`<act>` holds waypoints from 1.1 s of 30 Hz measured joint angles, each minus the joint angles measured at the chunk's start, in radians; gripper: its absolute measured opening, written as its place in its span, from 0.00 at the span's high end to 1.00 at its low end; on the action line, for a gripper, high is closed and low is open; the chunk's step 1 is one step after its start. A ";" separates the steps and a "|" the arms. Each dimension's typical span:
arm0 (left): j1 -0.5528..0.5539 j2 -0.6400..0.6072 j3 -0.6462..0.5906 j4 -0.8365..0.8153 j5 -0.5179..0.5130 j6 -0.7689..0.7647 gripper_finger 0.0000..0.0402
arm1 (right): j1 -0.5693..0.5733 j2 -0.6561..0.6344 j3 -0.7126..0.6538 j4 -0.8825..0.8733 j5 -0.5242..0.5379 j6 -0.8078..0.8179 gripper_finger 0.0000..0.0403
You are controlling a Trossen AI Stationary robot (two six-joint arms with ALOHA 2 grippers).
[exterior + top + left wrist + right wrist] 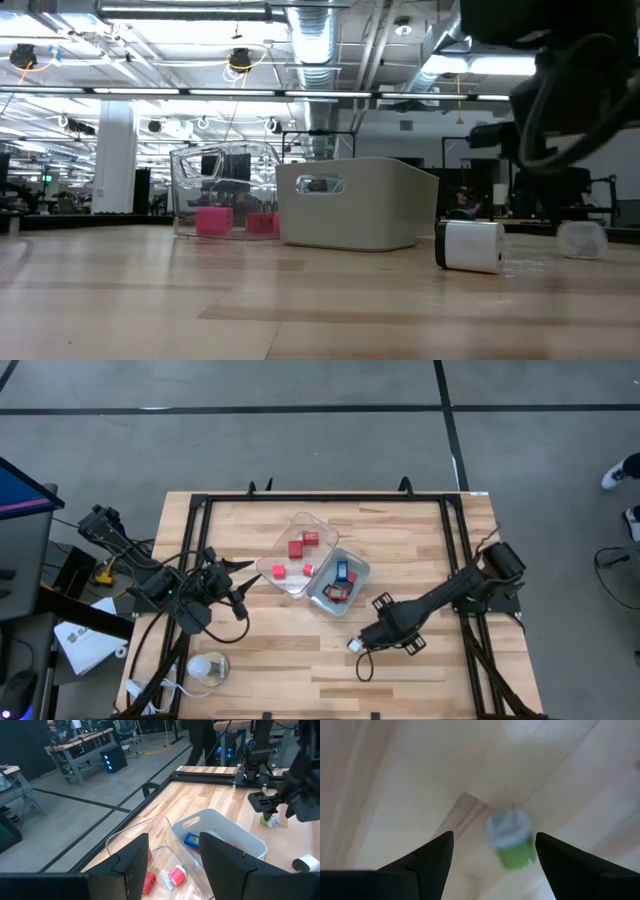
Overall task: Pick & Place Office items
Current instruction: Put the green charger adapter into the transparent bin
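A pale wooden table [420, 550] carries two trays at its centre: the clear tray [296, 550] with red blocks [297, 548] and the grey bin [338, 582] at its four o'clock. The right gripper [396, 621], fingers spread wide, hovers over a small green-and-white piece [512, 842] at the bin's five o'clock; closing off-centre could tip or roll it. Only the wrist views show its green body. The left gripper [240, 574], empty and part open, waits at the clear tray's eight o'clock.

Bright, even overhead light, ceiling lamps [240, 62] glaring at twelve o'clock; the right wrist view is badly blurred.
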 joint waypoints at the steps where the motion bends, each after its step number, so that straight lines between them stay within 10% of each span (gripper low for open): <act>1: 0.000 0.000 0.000 0.001 0.006 0.000 0.58 | 0.000 0.003 -0.002 0.012 -0.007 -0.002 0.32; 21: 0.000 0.000 0.000 0.024 0.011 0.001 0.58 | 0.001 -0.031 -0.181 0.156 0.016 0.031 0.34; 29: 0.000 0.000 0.000 0.024 0.011 0.002 0.58 | 0.002 -0.033 -0.182 0.159 -0.020 0.076 0.69; 33: 0.000 0.000 0.000 0.023 0.011 0.002 0.58 | 0.001 -0.032 -0.166 0.156 -0.048 0.129 0.69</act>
